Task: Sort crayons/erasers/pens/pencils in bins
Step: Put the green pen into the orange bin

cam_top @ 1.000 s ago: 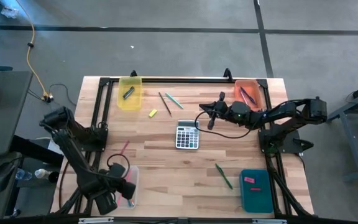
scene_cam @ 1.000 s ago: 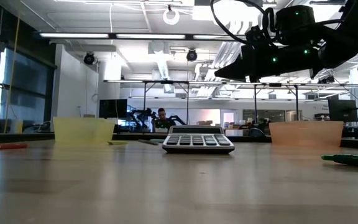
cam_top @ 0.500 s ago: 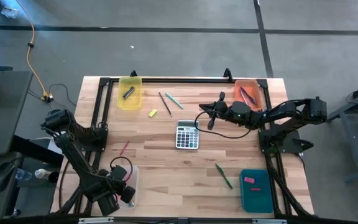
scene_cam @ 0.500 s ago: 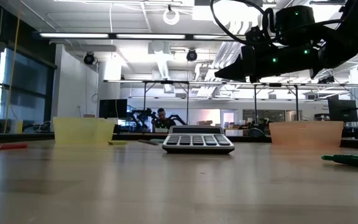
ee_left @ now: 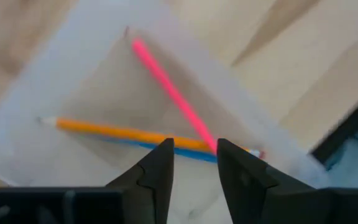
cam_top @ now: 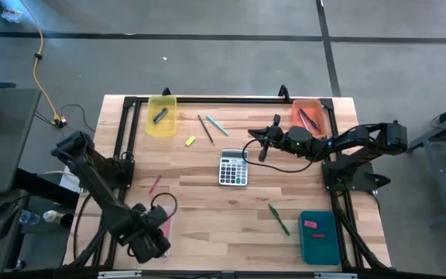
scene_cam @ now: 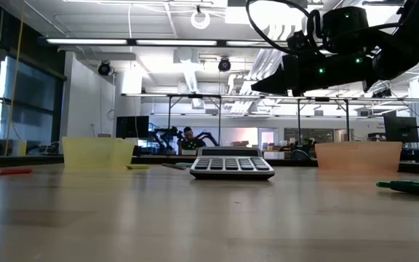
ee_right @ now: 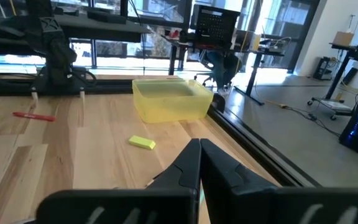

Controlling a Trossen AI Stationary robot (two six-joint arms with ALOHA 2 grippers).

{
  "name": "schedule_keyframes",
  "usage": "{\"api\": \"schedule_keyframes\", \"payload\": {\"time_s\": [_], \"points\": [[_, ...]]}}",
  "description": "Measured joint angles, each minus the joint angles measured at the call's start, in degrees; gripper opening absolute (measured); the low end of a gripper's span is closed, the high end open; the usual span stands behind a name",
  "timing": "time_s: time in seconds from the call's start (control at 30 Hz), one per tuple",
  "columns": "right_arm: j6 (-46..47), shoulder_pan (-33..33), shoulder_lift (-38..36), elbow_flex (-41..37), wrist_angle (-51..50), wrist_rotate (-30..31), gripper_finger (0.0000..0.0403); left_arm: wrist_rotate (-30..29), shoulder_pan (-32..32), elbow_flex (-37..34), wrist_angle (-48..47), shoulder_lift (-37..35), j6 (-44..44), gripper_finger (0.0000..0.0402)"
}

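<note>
Pink (ee_left: 169, 87), orange (ee_left: 123, 132), blue pencils (ee_left: 143, 144) in clear bin (ee_left: 55, 81)

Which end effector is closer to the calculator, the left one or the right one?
The right. The right end effector hangs just beside the calculator, toward the orange bin. The left end effector is far off, over the clear bin at the table's near left corner.

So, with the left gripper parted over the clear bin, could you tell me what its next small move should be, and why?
Probably lift the left gripper straight up out of the clear bin. Its fingers stand apart with nothing between them, and the pink pencil, orange pencil and a blue one already lie inside. The red stick on the table nearby looks like the next pick.
</note>
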Motion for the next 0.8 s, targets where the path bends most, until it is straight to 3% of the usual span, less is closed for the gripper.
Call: {"api": "schedule_keyframes", "payload": {"time_s": [0.27,0.43,0.6,0.8], "points": [[0.0,0.0,0.0,0.0,-0.1,0.0,0.0000,-14.3,3.8,-0.7,-1.6,-12.0,14.6,0.0014],[-0.1,0.0,0.0,0.0,-0.4,0.0,0.0000,-25.2,7.4,-6.1,2.7,-19.9,23.5,0.0006],[-0.2,0.0,0.0,0.0,-0.9,0.0,0.0000,-28.6,12.1,-16.8,18.2,-26.6,36.8,0.0001],[-0.2,0.0,0.0,0.0,-1.3,0.0,0.0000,-24.3,20.4,-31.5,47.1,-30.3,57.5,0.0000]]}}
